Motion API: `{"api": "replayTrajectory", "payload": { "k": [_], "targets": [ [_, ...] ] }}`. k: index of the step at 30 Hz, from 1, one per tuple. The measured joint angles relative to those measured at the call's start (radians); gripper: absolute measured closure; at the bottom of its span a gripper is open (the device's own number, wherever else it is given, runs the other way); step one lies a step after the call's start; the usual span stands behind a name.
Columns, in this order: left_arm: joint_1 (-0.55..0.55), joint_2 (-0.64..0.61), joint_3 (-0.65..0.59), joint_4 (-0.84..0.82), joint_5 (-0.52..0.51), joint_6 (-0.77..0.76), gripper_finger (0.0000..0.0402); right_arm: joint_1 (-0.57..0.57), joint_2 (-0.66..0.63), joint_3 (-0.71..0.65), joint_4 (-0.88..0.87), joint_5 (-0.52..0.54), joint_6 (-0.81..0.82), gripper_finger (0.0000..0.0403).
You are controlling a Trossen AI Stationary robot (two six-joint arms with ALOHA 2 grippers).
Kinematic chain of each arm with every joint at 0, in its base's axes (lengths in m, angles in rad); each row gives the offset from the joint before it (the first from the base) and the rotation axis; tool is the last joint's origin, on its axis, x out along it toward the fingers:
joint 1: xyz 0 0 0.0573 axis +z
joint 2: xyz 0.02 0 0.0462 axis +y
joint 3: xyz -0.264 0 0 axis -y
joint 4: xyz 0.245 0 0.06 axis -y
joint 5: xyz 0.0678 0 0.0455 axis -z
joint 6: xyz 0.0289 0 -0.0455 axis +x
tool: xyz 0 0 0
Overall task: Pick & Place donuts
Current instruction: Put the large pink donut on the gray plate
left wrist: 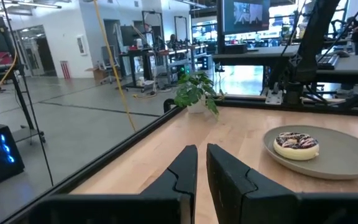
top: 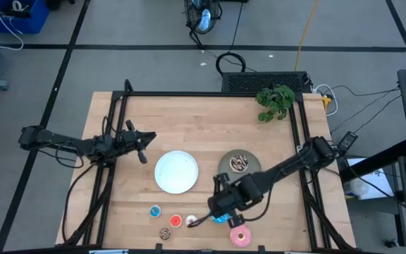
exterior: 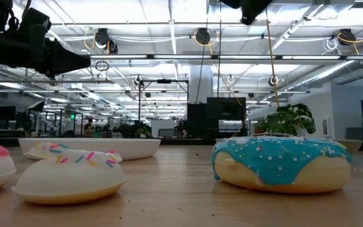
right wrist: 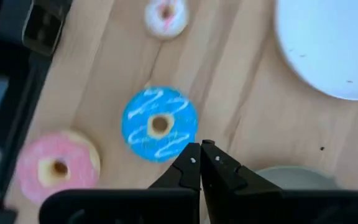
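My right gripper (top: pixel 219 209) (right wrist: pixel 200 149) is shut and hovers over the near part of the table, just above the edge of the large blue-iced donut (right wrist: pixel 160 124) (exterior: pixel 282 161). Nothing touches that donut in the low view. The large pink-iced donut (right wrist: pixel 57 167) (top: pixel 241 237) lies beside it on the wood. The brown drizzled donut (left wrist: pixel 296 144) (top: pixel 239 163) rests on the grey plate (top: pixel 254 168). Mini donuts lie in a cluster at the near edge: blue (top: pixel 155 210), red (top: pixel 175 221), brown (top: pixel 165 233) and pale pink-white (right wrist: pixel 166 16). My left gripper (top: pixel 144 147) (left wrist: pixel 201 152) waits, slightly open, over the table's left part.
A white plate (top: pixel 176 171) (right wrist: pixel 328 43) sits at the table's middle, left of the grey plate. A small green plant (top: pixel 275 101) stands at the far right corner. Dark frame rails (top: pixel 111 141) run along both sides of the table.
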State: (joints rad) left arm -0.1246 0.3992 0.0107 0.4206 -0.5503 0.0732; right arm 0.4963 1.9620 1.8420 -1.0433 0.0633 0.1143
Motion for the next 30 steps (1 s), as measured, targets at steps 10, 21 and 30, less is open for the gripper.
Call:
{"api": "replayTrajectory", "payload": {
  "k": [10,21,30],
  "targets": [
    [0.0,0.0,0.0,0.0,0.0,0.0,0.036,0.036,0.011,-0.001,-0.013,0.016,0.018,0.0403],
    [0.0,0.0,0.0,0.027,0.0,0.003,0.036,0.231,0.014,-0.001,-0.046,0.086,0.273,0.0403],
    [0.0,0.0,0.0,0.071,0.0,0.03,0.036,0.223,0.013,-0.109,0.013,0.067,0.375,0.0403]
  ]
}}
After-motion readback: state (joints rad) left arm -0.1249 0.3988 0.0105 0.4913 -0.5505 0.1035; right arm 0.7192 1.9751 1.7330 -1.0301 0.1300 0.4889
